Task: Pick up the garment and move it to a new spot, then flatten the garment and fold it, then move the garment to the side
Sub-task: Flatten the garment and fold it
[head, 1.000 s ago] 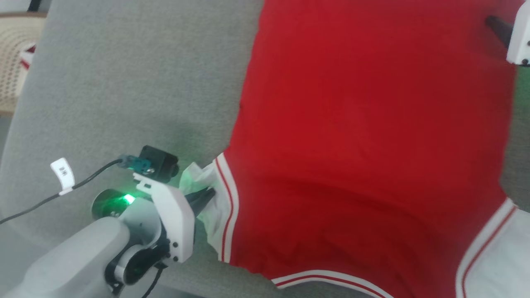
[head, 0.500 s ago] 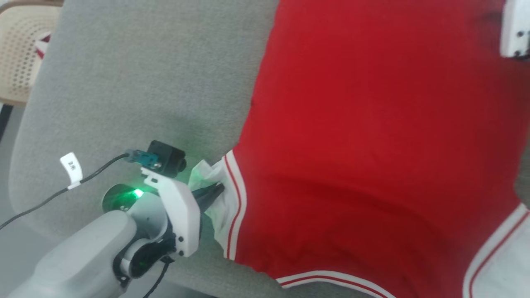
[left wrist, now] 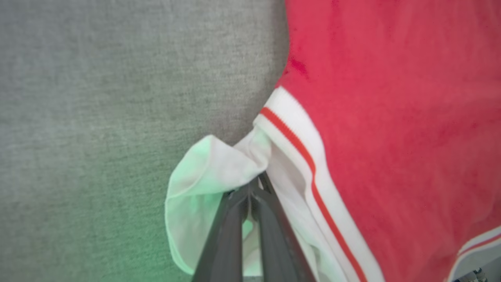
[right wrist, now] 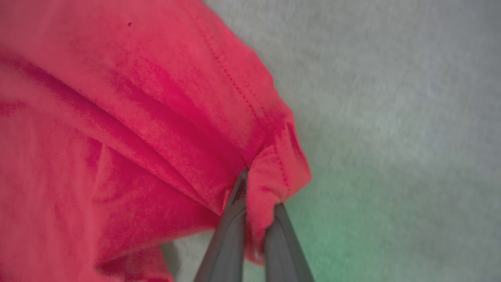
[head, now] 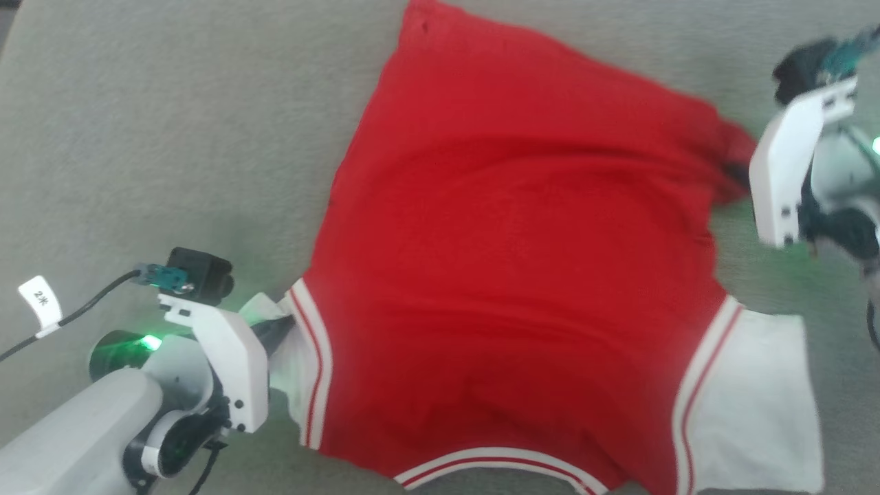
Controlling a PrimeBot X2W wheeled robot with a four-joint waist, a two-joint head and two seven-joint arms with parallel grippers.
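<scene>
Garment [head: 509, 275] first: where does it lie?
On the grey surface [head: 172, 137], spread mostly flat. Its red body fills the middle, with the hem at the far side and the striped neck trim [head: 495, 460] at the near edge.
And the sleeves?
The right white sleeve [head: 756, 399] lies flat at the near right. The left white sleeve [left wrist: 203, 176] is bunched into a loose fold at the near left.
What is the left end effector [head: 285, 328] doing?
It is closed on that bunched sleeve. In the left wrist view its two dark fingers [left wrist: 231, 227] meet at the tips with white cloth pinched between them, just beside the red-and-white armhole trim [left wrist: 297, 137].
And the right end effector [right wrist: 254, 188]?
Clamped on the red hem corner [head: 732, 148] at the far right. In the right wrist view, fabric is gathered between its fingers [right wrist: 282, 235], and creases run from the pinch across the body. The head view is somewhat blurred there.
</scene>
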